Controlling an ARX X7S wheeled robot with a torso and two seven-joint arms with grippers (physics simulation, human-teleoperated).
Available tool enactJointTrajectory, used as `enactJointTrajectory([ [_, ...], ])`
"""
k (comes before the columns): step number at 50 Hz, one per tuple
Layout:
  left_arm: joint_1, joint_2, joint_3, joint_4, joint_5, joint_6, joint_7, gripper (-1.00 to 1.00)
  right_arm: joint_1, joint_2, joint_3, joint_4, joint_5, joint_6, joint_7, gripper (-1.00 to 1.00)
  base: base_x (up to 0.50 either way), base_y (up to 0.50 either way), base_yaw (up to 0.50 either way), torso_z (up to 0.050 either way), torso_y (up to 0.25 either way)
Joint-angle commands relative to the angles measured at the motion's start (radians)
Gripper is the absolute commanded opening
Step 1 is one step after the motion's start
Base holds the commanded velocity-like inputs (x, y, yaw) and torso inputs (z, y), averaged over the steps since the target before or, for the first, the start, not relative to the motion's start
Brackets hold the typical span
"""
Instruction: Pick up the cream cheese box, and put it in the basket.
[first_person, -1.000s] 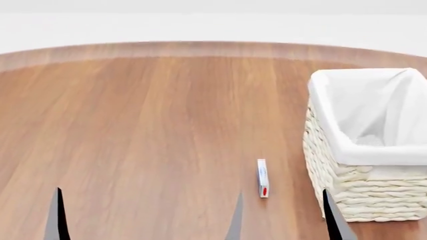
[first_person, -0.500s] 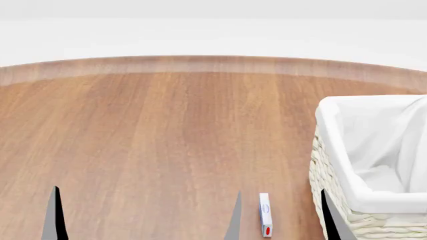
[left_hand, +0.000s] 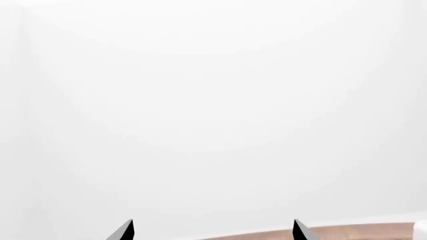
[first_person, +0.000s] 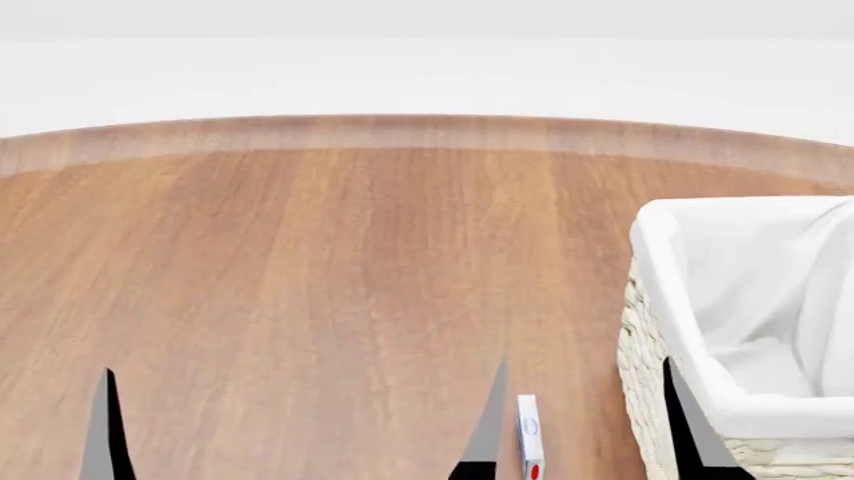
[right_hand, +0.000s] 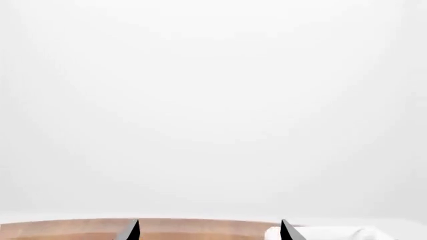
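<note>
my right pincer (first_person: 587, 425) hangs with its prongs apart, and the cream cheese box (first_person: 530, 440) lies on the tabletop (first_person: 334, 270) between them, long axis pointing away from me, just beside the basket (first_person: 667, 300). my left pincer (left_hand: 212, 230), also apart, is well off.

A round-edged wooden table (first_person: 307, 290) fills the lower frame — warm brown grain (paler along its rim) — against plain, evenly lit white surroundings.

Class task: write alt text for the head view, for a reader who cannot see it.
A small flat white box with a red patch lies on a brown wooden table, beside a large cream woven basket with white liner at right. Dark pincer tips rise from the bottom edge.
</note>
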Motion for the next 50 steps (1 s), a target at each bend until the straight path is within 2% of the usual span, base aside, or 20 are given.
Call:
enactJointTrajectory([
  [1,-0.011,0.009,-0.007,-0.007,0.004,-0.032,-0.022,1.0,0.152,-0.018,0.01,0.037,0.034,0.165,0.015,1.0,0.0,0.0,0.0,0.0,0.0],
  [12,-0.015,0.024,-0.021,-0.01,-0.038,-0.043,-0.029,1.0,0.387,-0.054,0.012,0.169,0.079,0.292,-0.012,1.0,0.0,0.0,0.0,0.0,0.0],
  [16,-0.011,0.037,-0.048,-0.014,-0.104,-0.031,-0.023,1.0,0.475,-0.072,-0.002,0.213,0.093,0.336,-0.027,1.0,0.0,0.0,0.0,0.0,0.0],
  [18,-0.008,0.039,-0.04,-0.025,-0.068,0.002,-0.033,1.0,0.509,-0.078,-0.009,0.222,0.098,0.362,-0.029,1.0,0.0,0.0,0.0,0.0,0.0],
  [21,-0.002,0.045,-0.038,-0.03,-0.091,0.027,-0.025,1.0,0.567,-0.096,-0.024,0.241,0.104,0.393,-0.034,1.0,0.0,0.0,0.0,0.0,0.0],
  [23,-0.002,0.048,-0.048,-0.015,-0.128,-0.013,-0.028,1.0,0.585,-0.104,-0.035,0.265,0.104,0.393,-0.04,1.0,0.0,0.0,0.0,0.0,0.0],
  [24,0.0,0.05,-0.061,-0.01,-0.169,-0.005,-0.019,1.0,0.598,-0.111,-0.043,0.288,0.101,0.387,-0.044,1.0,0.0,0.0,0.0,0.0,0.0],
  [25,0.001,0.044,-0.043,-0.016,-0.092,0.026,-0.031,1.0,0.613,-0.117,-0.057,0.32,0.093,0.38,-0.049,1.0,0.0,0.0,0.0,0.0,0.0],
  [27,0.001,0.046,-0.054,-0.015,-0.138,0.014,-0.024,1.0,0.629,-0.127,-0.071,0.357,0.088,0.373,-0.056,1.0,0.0,0.0,0.0,0.0,0.0],
  [28,0.001,0.045,-0.048,-0.023,-0.103,0.042,-0.029,1.0,0.635,-0.13,-0.08,0.368,0.083,0.37,-0.056,1.0,0.0,0.0,0.0,0.0,0.0],
  [35,0.001,0.043,-0.05,-0.018,-0.135,0.02,-0.027,1.0,0.667,-0.166,-0.127,0.532,0.068,0.32,-0.084,1.0,0.0,0.0,0.0,0.0,0.0],
  [38,0.0,0.039,-0.038,-0.02,-0.105,0.032,-0.03,1.0,0.678,-0.178,-0.139,0.606,0.063,0.295,-0.096,1.0,0.0,0.0,0.0,0.0,0.0],
  [40,0.001,0.052,-0.057,-0.01,-0.176,0.007,-0.033,1.0,0.69,-0.194,-0.141,0.687,0.065,0.263,-0.108,1.0,0.0,0.0,0.0,0.0,0.0],
  [44,0.006,0.055,-0.055,-0.022,-0.085,0.066,-0.06,1.0,0.712,-0.219,-0.154,0.836,0.049,0.187,-0.123,1.0,0.0,0.0,0.0,0.0,0.0],
  [46,0.01,0.072,-0.093,-0.02,-0.129,0.097,-0.075,1.0,0.722,-0.23,-0.155,0.906,0.047,0.151,-0.132,1.0,0.0,0.0,0.0,0.0,0.0],
  [50,0.001,0.049,-0.1,0.003,-0.15,0.021,-0.078,1.0,0.745,-0.249,-0.151,1.073,0.044,0.067,-0.151,1.0,0.0,0.0,0.0,0.0,0.0],
])
